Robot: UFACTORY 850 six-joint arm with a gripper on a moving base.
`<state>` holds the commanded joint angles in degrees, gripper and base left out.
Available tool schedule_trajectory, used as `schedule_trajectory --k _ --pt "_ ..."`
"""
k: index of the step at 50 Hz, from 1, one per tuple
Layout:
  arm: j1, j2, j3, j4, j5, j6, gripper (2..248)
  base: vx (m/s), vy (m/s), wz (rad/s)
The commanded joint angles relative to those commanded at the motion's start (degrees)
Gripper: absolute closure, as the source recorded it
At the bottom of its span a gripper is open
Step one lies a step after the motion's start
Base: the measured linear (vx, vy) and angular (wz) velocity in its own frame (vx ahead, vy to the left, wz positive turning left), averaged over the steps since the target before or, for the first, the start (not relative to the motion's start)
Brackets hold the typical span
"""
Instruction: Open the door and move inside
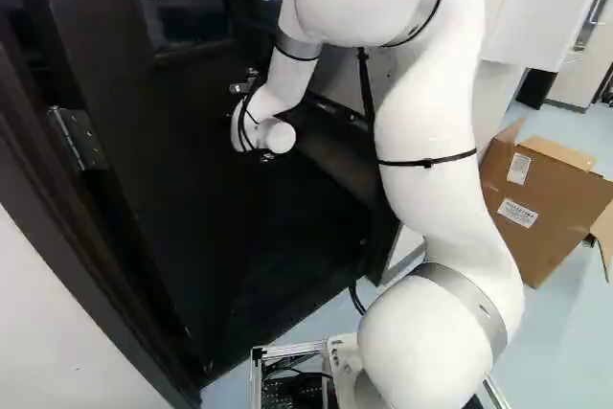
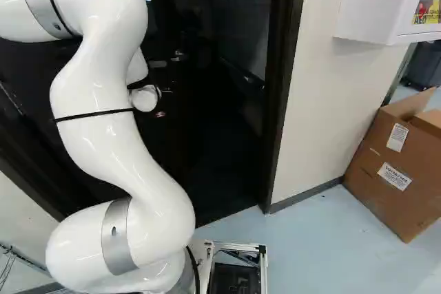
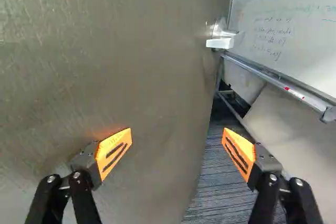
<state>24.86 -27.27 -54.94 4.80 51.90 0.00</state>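
Observation:
The dark door (image 1: 182, 189) fills much of the left base view, its hinge (image 1: 79, 138) near the left. In the right base view my gripper (image 2: 164, 91) is mostly lost against the dark door, beside the white wrist. The wrist view shows the gripper (image 3: 177, 136) open, its orange-padded fingers wide apart with nothing between them. Ahead of one finger spreads the door's face (image 3: 110, 66), brownish here. Its silver handle (image 3: 221, 39) sits by the free edge, beyond the fingertips. The door stands ajar, with carpet (image 3: 215, 182) showing past that edge. Contact between gripper and door cannot be told.
Past the door edge are a whiteboard (image 3: 289, 24) and its metal tray rail (image 3: 283, 82). The dark door frame (image 2: 281, 101) meets a white wall (image 2: 324, 87) at its right. Further right, an open cardboard box (image 2: 396, 177) stands on the floor beneath a white wall cabinet (image 2: 375, 5).

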Motion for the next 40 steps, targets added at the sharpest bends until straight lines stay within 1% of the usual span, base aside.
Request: schedule_trajectory --k 29,40 --pt "3.84 -3.29 -4.28 0.00 0.00 0.00 3 0.000 0.000 0.000" --pt "5.23 -4.68 -6.10 -0.49 0.00 0.00 3 0.000 0.000 0.000"
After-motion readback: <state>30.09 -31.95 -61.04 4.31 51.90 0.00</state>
